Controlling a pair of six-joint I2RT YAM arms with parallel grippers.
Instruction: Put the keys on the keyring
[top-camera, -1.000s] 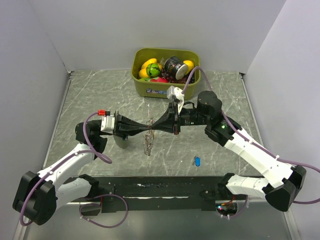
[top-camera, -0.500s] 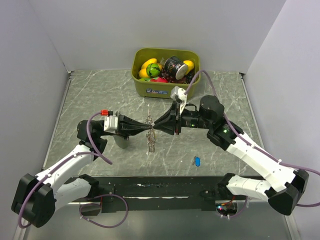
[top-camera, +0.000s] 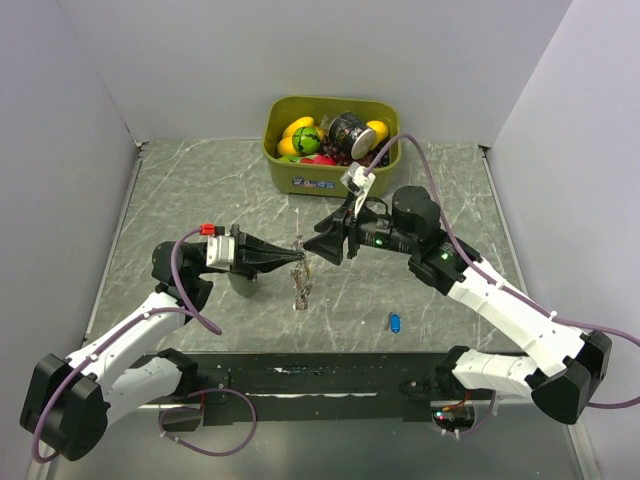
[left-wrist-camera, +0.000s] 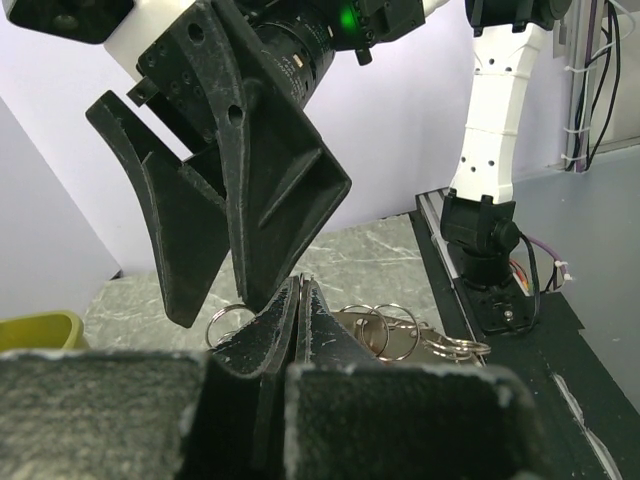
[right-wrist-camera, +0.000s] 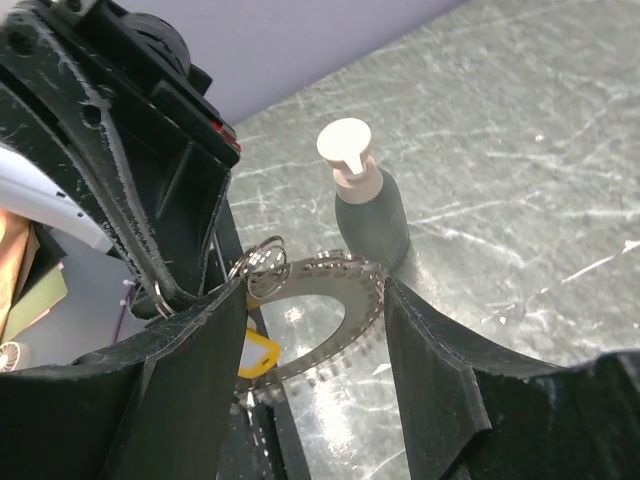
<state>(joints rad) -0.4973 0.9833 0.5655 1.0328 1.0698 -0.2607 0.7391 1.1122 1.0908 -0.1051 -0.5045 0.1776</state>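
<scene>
The keyring (top-camera: 300, 287), a silvery beaded loop, hangs over the table's middle from my left gripper (top-camera: 297, 262), which is shut on its top. In the right wrist view the keyring (right-wrist-camera: 345, 318) curves between my two black fingers, with small split rings (right-wrist-camera: 262, 262) at its top and a yellow-tagged key (right-wrist-camera: 256, 356) hanging on it. My right gripper (top-camera: 320, 248) faces the left one, open, its jaws clear of the loop. In the left wrist view my left gripper (left-wrist-camera: 300, 286) is pressed shut, with split rings (left-wrist-camera: 385, 330) behind it. A blue-tagged key (top-camera: 395, 322) lies on the table.
An olive-green bin (top-camera: 300, 180) of toy fruit and a can stands at the back. A dark green bottle (top-camera: 243, 284) with a white cap (right-wrist-camera: 345, 145) stands on the table under the left gripper. The black base strip (top-camera: 320, 378) runs along the near edge.
My right gripper has opened from shut and drawn back a little from the keyring. The left gripper stays shut, and the keyring now hangs from it alone.
</scene>
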